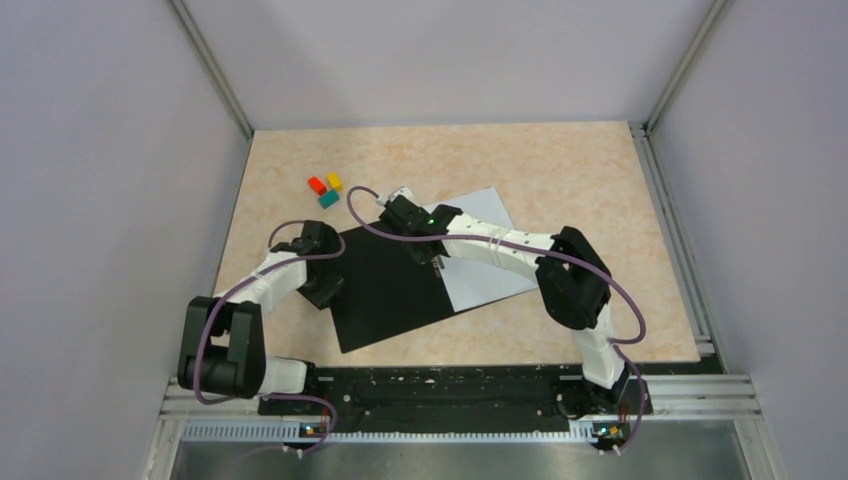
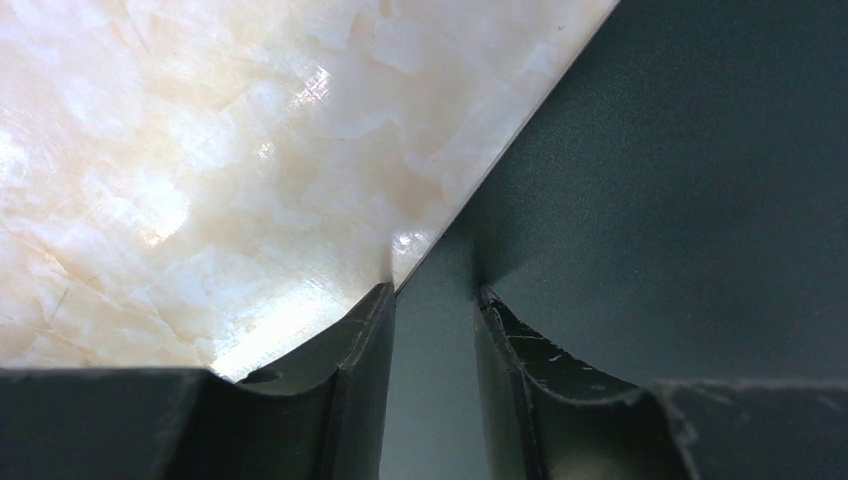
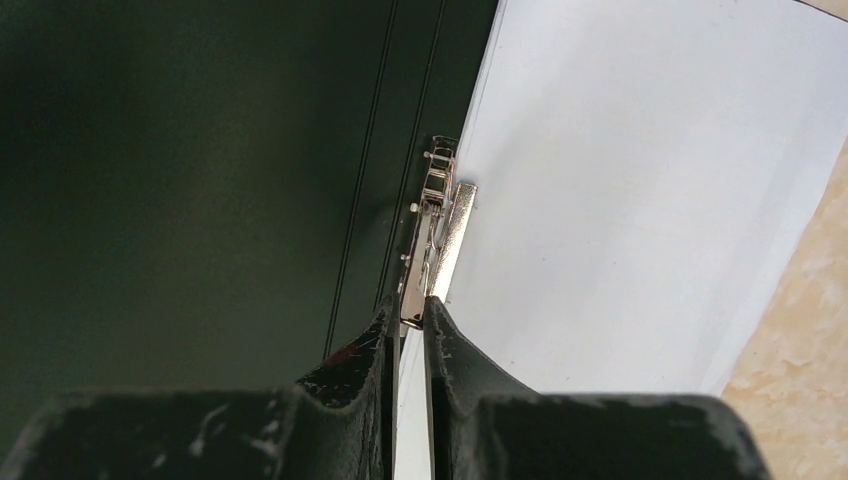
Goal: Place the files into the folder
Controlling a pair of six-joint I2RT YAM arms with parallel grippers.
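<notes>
Your left end effector (image 2: 435,292) stands half-open with nothing between its fingers. It sits low over the outer edge of the folder (image 1: 390,290), one finger right where the black cover meets the worktop (image 2: 200,150). That placement looks meant to pin the opened folder flat so it cannot slide. Your right end effector (image 3: 410,305) is drawn narrow, nipping the near end of the metal clip (image 3: 438,215) at the spine. The files (image 1: 490,250) lie white on the folder's right half, their edge just beside the clip. Judging by this, you are working the clip to secure them.
</notes>
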